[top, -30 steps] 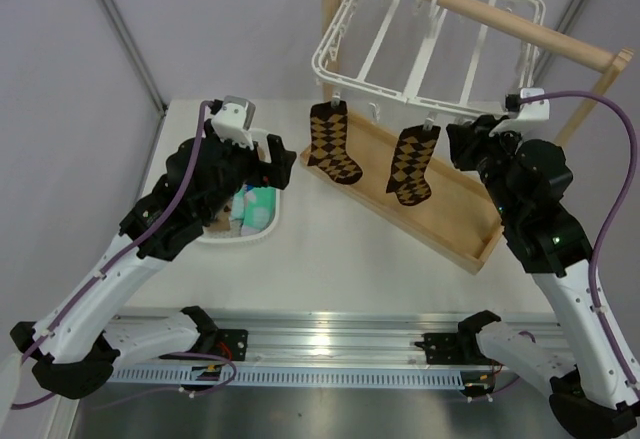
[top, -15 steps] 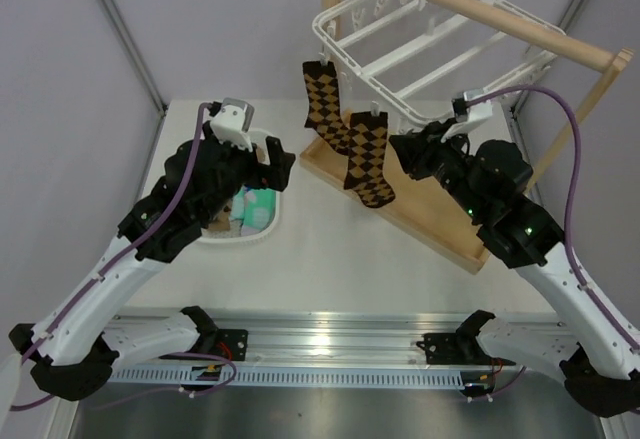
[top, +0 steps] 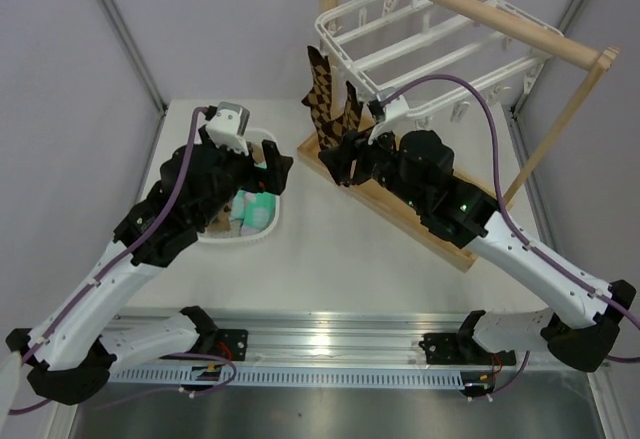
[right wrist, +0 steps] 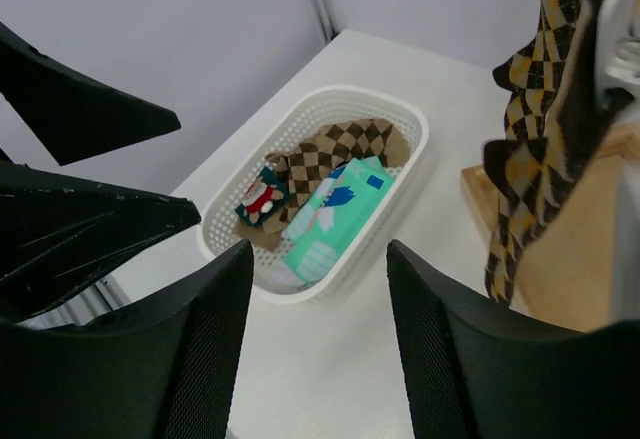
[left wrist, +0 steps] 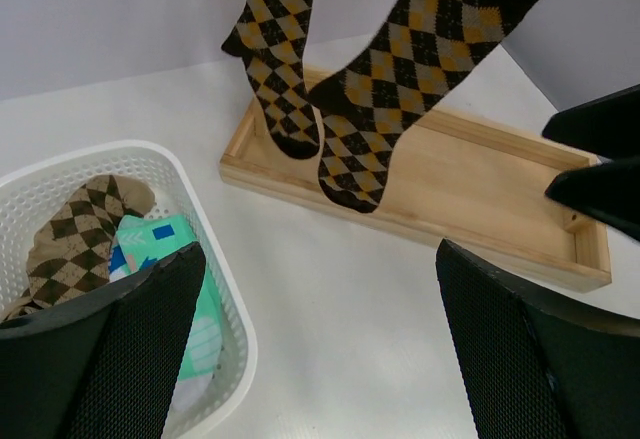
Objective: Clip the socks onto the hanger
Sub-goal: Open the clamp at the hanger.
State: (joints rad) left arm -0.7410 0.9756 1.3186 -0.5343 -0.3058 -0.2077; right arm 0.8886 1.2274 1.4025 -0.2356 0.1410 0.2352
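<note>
While two argyle socks (left wrist: 375, 109) hang from the hanger (top: 440, 34) at one o'clock, long axes vertical, toes down toward the wooden tray (left wrist: 480, 174), the left gripper (left wrist: 318, 259) gapes wide and the right gripper (right wrist: 320, 249) stands parted, both empty

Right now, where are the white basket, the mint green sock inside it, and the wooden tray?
white basket (right wrist: 320, 109): right wrist view, on its far mesh wall.
mint green sock (right wrist: 335, 214): right wrist view, middle of the fabric.
wooden tray (left wrist: 480, 184): left wrist view, bare floor of the tray.
</note>
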